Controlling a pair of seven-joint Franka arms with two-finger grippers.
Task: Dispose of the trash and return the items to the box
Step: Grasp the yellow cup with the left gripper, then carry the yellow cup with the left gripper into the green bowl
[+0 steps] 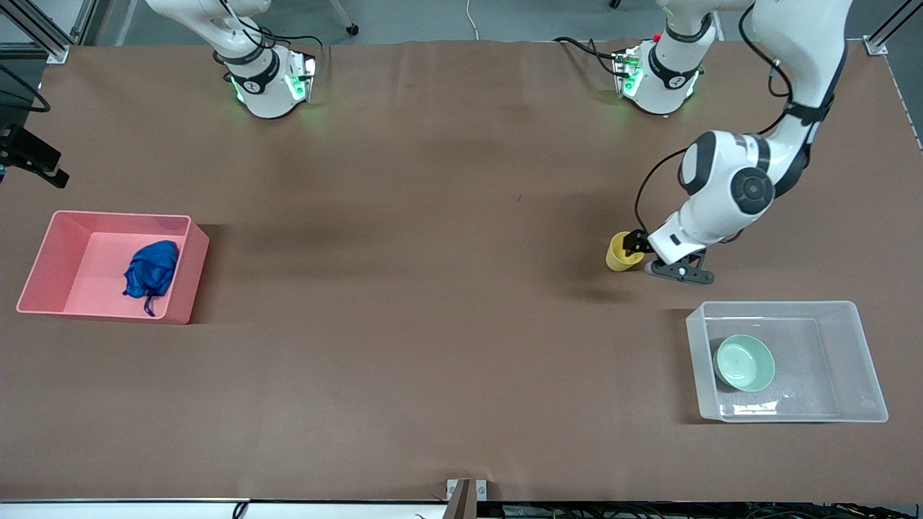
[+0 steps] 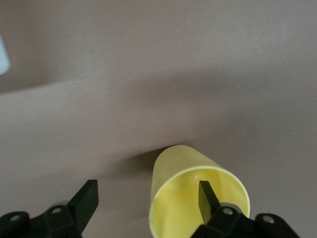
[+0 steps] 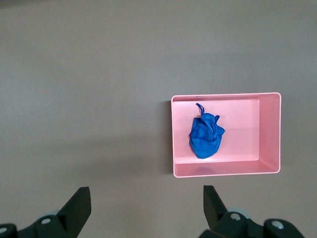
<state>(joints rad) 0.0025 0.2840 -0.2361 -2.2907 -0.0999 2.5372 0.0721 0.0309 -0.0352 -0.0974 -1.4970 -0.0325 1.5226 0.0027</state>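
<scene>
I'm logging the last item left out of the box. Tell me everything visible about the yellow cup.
The yellow cup is small, plain, glossy plastic, empty, its open mouth facing the left tool. It sits on the brown table, farther from the front camera than the clear box. The open tool straddles its wall: one finger inside, one outside.

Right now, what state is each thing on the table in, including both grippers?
Blue wad: lying in the pink bin.
Green bowl: upright in the clear tub.
Yellow cup: on the table, outside the tub, upright.
Left gripper: open, one finger inside the cup, the other outside it.
Right gripper: open, empty, up over the table; that arm waits.
</scene>
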